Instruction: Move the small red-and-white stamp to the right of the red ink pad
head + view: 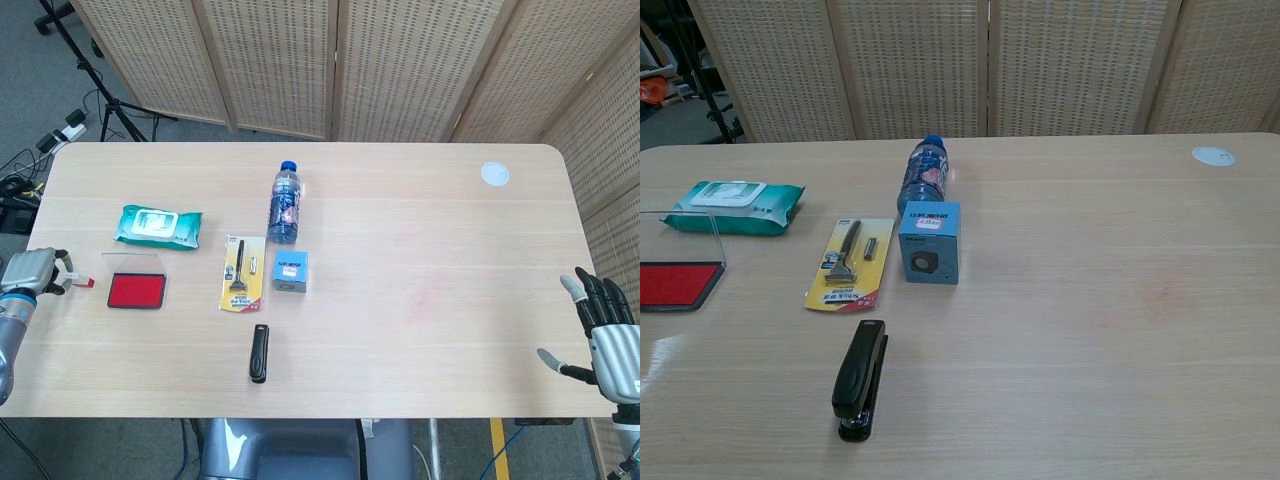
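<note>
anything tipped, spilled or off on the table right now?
The water bottle lies on its side behind the blue box; no spill shows. The red ink pad sits with its clear lid flipped open. The rest lies flat and looks intact.
</note>
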`<action>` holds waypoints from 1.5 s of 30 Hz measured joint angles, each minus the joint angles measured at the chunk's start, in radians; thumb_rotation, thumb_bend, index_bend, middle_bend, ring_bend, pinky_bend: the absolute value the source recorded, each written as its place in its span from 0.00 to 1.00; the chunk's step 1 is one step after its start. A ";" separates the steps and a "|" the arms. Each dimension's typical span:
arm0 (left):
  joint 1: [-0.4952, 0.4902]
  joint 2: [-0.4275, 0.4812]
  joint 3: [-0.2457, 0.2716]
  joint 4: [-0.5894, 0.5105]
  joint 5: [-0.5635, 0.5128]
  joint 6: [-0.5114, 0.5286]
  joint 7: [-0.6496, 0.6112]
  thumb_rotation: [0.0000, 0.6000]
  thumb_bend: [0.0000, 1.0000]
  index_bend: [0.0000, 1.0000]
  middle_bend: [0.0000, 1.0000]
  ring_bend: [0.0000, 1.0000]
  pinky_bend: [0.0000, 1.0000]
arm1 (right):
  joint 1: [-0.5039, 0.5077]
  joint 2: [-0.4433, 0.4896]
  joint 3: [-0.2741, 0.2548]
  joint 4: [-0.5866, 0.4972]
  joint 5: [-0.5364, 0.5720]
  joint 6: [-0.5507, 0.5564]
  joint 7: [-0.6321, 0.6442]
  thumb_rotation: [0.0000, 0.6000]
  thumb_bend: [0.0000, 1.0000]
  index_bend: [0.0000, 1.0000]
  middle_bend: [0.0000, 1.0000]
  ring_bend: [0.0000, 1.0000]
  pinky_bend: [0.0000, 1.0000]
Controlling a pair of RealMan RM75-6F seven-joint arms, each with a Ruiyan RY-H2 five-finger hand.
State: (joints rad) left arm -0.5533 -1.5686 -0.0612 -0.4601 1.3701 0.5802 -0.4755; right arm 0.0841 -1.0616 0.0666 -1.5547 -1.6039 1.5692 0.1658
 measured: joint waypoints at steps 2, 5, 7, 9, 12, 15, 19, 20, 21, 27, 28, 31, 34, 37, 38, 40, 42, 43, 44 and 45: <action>0.000 -0.002 0.000 0.002 -0.001 -0.001 0.004 1.00 0.37 0.56 1.00 0.92 0.91 | 0.000 0.000 0.000 0.000 0.000 0.000 0.000 1.00 0.00 0.00 0.00 0.00 0.00; 0.000 -0.004 -0.001 0.003 -0.002 -0.001 0.008 1.00 0.39 0.56 1.00 0.92 0.91 | 0.000 0.000 0.000 0.001 0.000 0.001 0.001 1.00 0.00 0.00 0.00 0.00 0.00; 0.000 -0.006 -0.001 0.003 -0.002 -0.001 0.011 1.00 0.40 0.57 1.00 0.92 0.91 | -0.001 0.000 0.000 0.001 0.000 0.002 0.003 1.00 0.00 0.00 0.00 0.00 0.00; -0.001 -0.008 -0.003 0.004 -0.003 0.001 0.013 1.00 0.41 0.58 1.00 0.92 0.91 | -0.001 0.000 -0.001 0.002 0.000 0.002 0.004 1.00 0.00 0.00 0.00 0.00 0.00; 0.000 -0.009 -0.007 0.003 -0.006 0.007 0.015 1.00 0.43 0.58 1.00 0.92 0.91 | -0.001 0.000 -0.001 0.002 -0.002 0.003 0.003 1.00 0.00 0.00 0.00 0.00 0.00; 0.002 -0.001 -0.009 -0.008 -0.007 0.014 0.010 1.00 0.43 0.59 1.00 0.92 0.91 | -0.001 0.000 -0.002 0.002 -0.002 0.004 0.005 1.00 0.00 0.00 0.00 0.00 0.00; 0.007 0.026 -0.013 -0.041 -0.005 0.040 -0.001 1.00 0.43 0.59 1.00 0.92 0.91 | -0.003 0.002 -0.002 0.001 -0.004 0.007 0.012 1.00 0.00 0.00 0.00 0.00 0.00; 0.010 0.039 -0.014 -0.058 -0.004 0.054 -0.003 1.00 0.43 0.59 1.00 0.92 0.91 | -0.003 0.003 -0.002 0.001 -0.005 0.009 0.014 1.00 0.00 0.00 0.00 0.00 0.00; 0.013 0.050 -0.014 -0.073 -0.003 0.066 -0.005 1.00 0.43 0.59 1.00 0.92 0.91 | -0.004 0.004 -0.002 0.001 -0.007 0.011 0.017 1.00 0.00 0.00 0.00 0.00 0.00; 0.036 0.128 -0.019 -0.198 0.011 0.171 -0.009 1.00 0.42 0.60 1.00 0.92 0.91 | -0.007 0.008 -0.004 0.002 -0.013 0.020 0.034 1.00 0.00 0.00 0.00 0.00 0.00; 0.041 0.138 -0.020 -0.217 0.014 0.190 -0.007 1.00 0.42 0.60 1.00 0.92 0.91 | -0.007 0.009 -0.004 0.002 -0.014 0.022 0.038 1.00 0.00 0.00 0.00 0.00 0.00; 0.057 0.171 -0.022 -0.300 0.022 0.254 0.006 1.00 0.42 0.60 1.00 0.92 0.91 | -0.010 0.014 -0.005 0.004 -0.018 0.029 0.055 1.00 0.00 0.00 0.00 0.00 0.00; 0.071 0.199 -0.024 -0.399 0.025 0.297 0.036 1.00 0.42 0.60 1.00 0.92 0.91 | -0.012 0.018 -0.007 0.007 -0.025 0.036 0.072 1.00 0.00 0.00 0.00 0.00 0.00; 0.080 0.219 -0.025 -0.479 0.019 0.315 0.090 1.00 0.42 0.60 1.00 0.92 0.91 | -0.013 0.021 -0.009 0.011 -0.030 0.040 0.084 1.00 0.00 0.00 0.00 0.00 0.00; 0.082 0.223 -0.025 -0.500 0.015 0.317 0.111 1.00 0.42 0.60 1.00 0.92 0.91 | -0.014 0.021 -0.009 0.012 -0.030 0.041 0.087 1.00 0.00 0.00 0.00 0.00 0.00; 0.083 0.225 -0.026 -0.522 0.007 0.318 0.142 1.00 0.42 0.60 1.00 0.92 0.91 | -0.014 0.023 -0.009 0.014 -0.030 0.043 0.098 1.00 0.00 0.00 0.00 0.00 0.00; 0.081 0.224 -0.028 -0.546 -0.004 0.316 0.178 1.00 0.42 0.60 1.00 0.92 0.91 | -0.014 0.025 -0.008 0.018 -0.029 0.043 0.112 1.00 0.00 0.00 0.00 0.00 0.00; 0.080 0.223 -0.030 -0.554 -0.010 0.315 0.193 1.00 0.42 0.60 1.00 0.92 0.91 | -0.015 0.027 -0.008 0.019 -0.027 0.044 0.119 1.00 0.00 0.00 0.00 0.00 0.00; 0.079 0.221 -0.032 -0.564 -0.018 0.313 0.213 1.00 0.42 0.60 1.00 0.92 0.91 | -0.015 0.028 -0.007 0.021 -0.026 0.044 0.125 1.00 0.00 0.00 0.00 0.00 0.00; 0.077 0.219 -0.033 -0.571 -0.025 0.311 0.226 1.00 0.42 0.60 1.00 0.92 0.91 | -0.015 0.029 -0.007 0.023 -0.024 0.044 0.132 1.00 0.00 0.00 0.00 0.00 0.00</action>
State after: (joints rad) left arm -0.4762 -1.3493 -0.0945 -1.0308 1.3451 0.8912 -0.2490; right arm 0.0692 -1.0325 0.0600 -1.5313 -1.6283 1.6136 0.2974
